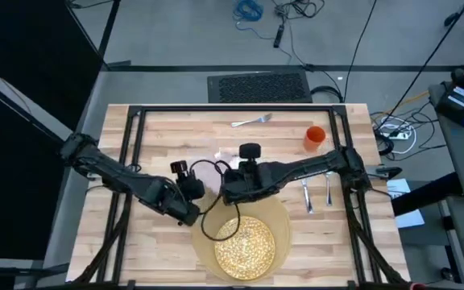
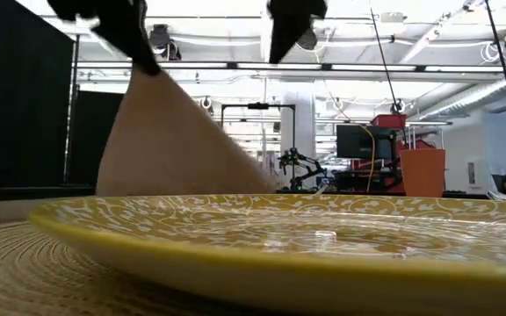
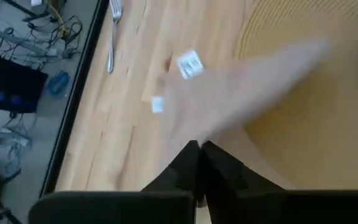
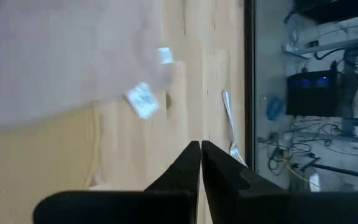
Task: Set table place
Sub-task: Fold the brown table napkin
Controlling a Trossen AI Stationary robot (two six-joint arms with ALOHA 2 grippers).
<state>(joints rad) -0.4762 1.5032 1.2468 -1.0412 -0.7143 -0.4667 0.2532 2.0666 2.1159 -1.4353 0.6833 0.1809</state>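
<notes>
From above, I am working over the pale butcher-block wooden table (image 1: 155,137). My left gripper (image 1: 190,188) and right gripper (image 1: 230,192) are hanging close together just behind the big round woven tan placemat (image 1: 280,217), which is carrying the yellow speckled plate (image 1: 246,242). The beige cloth napkin (image 1: 208,171) is showing between the two grippers. I am counting one placemat, one plate, one napkin, one silver fork (image 1: 252,121) at the far edge, one small orange cup (image 1: 315,137), and two silver pieces (image 1: 316,192) on the right, which I am taking for the knife and spoon.

At table height, the napkin (image 2: 169,140) is hanging off the table as a sloping sheet from my left gripper (image 2: 134,35). My right gripper (image 2: 290,22) is pointing down with nothing in it.

Past my left wrist, my fingers (image 3: 188,162) are pinching together on one tip of the napkin (image 3: 247,87), near the placemat (image 3: 303,22).

Past my right wrist, my fingers (image 4: 191,162) are pressing together over bare wood, apart from the napkin (image 4: 55,56) and its two white tags (image 4: 143,99).

I am judging that, gripped at a single tip, the cloth could slip out, or drag across the plate and land crumpled. With my arms this near, they could also bump.
</notes>
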